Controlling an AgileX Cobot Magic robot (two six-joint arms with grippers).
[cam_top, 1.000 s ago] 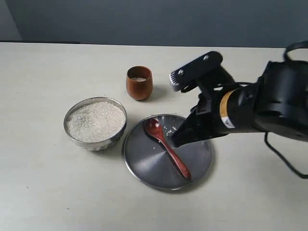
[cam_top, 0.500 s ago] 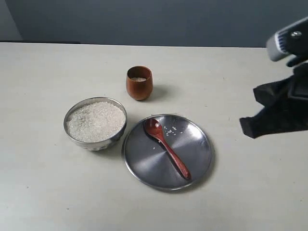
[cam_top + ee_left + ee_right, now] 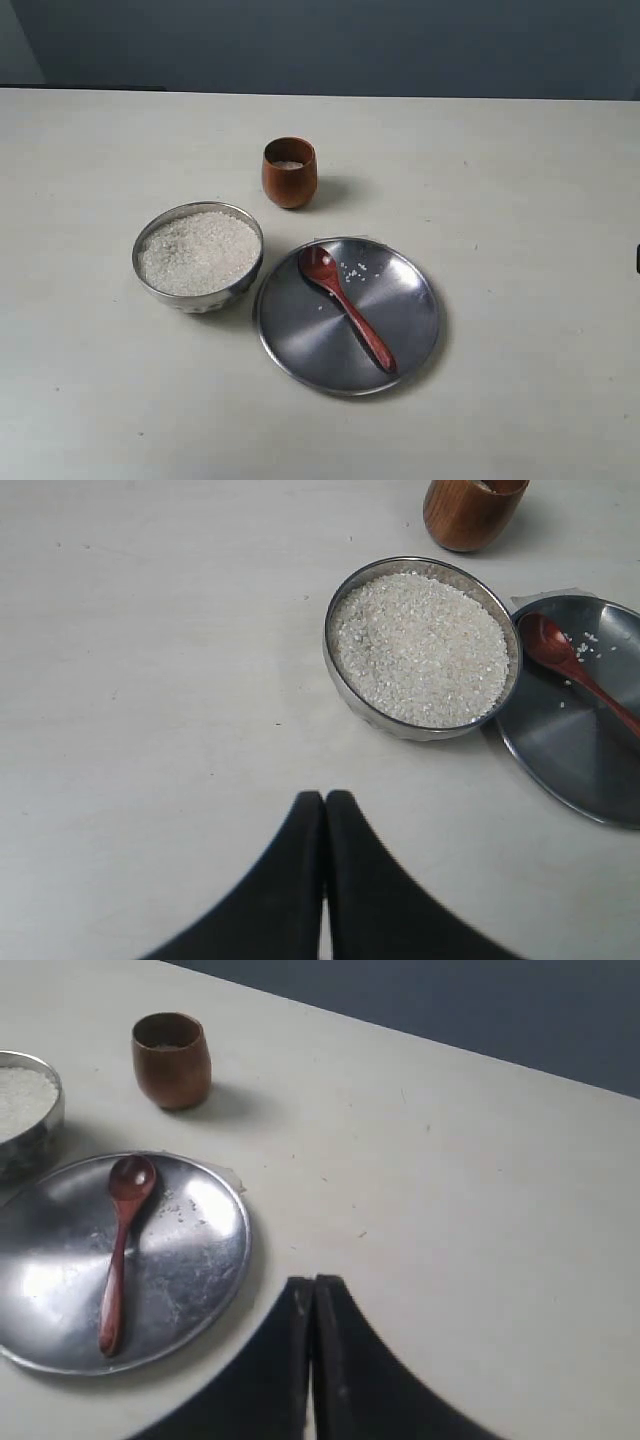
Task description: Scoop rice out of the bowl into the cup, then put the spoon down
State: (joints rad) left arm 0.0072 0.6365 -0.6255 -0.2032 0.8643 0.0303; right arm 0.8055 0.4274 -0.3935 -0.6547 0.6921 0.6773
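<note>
The steel bowl (image 3: 198,292) heaped with white rice (image 3: 198,252) stands left of centre on the table. Behind it sits the reddish-brown wooden cup (image 3: 290,178) with a little rice inside. The wooden spoon (image 3: 348,308) lies free on a flat steel plate (image 3: 300,345), its scoop towards the cup. Both arms are out of the exterior view. My left gripper (image 3: 324,798) is shut and empty above bare table, short of the bowl (image 3: 345,685). My right gripper (image 3: 314,1282) is shut and empty, off to the side of the plate (image 3: 215,1260) and the spoon (image 3: 117,1260).
A few loose grains (image 3: 352,270) lie on the plate beside the spoon's scoop. The pale table (image 3: 520,200) stretches bare to the right and front. A dark wall stands behind the table's far edge.
The right arm has pulled away from above the plate to the right and left the exterior view. Spoon, bowl and cup have not moved.
</note>
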